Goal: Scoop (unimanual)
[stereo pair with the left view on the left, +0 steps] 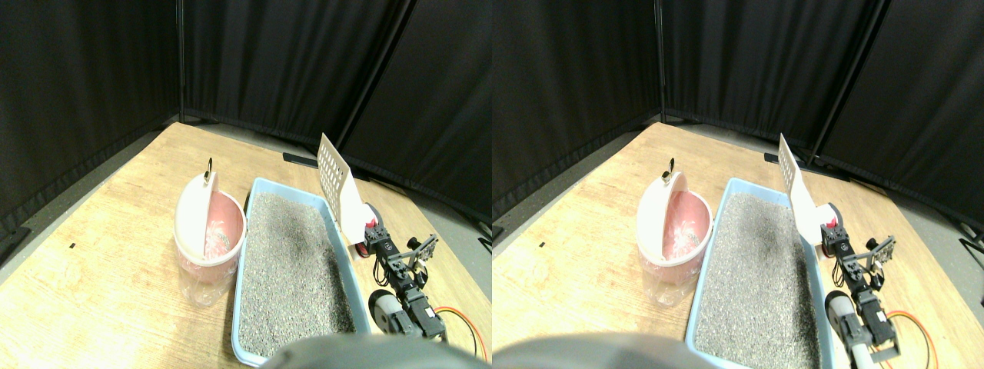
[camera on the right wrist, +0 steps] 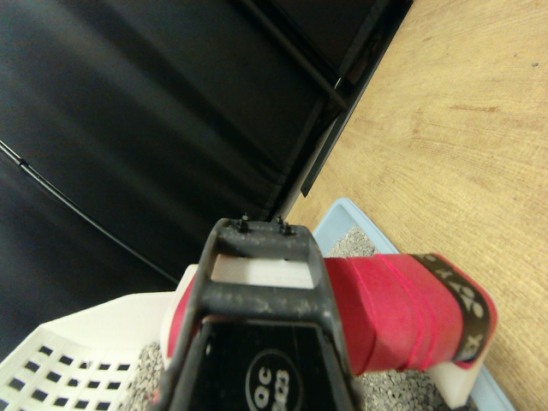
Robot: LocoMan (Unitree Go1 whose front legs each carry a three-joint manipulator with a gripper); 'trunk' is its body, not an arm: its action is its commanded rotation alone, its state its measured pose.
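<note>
Right gripper (stereo pair with the left view on the left: pixel 372 227) clamping the red-wrapped handle (camera on the right wrist: pixel 390 312) of the white slotted plastic scoop (stereo pair with the left view on the left: pixel 335 178). Scoop blade standing raised, tilted, above the right rim of the light blue rectangular litter tray (stereo pair with the left view on the left: pixel 247 223) filled with grey granules (stereo pair with the left view on the left: pixel 288 269). Pink round lidded bin (stereo pair with the left view on the left: pixel 207 231) sitting just left of the tray.

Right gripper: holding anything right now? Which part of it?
Yes: the white slotted scoop, gripped by the right gripper at its red-wrapped handle, blade raised above the far right edge of the blue litter tray.
</note>
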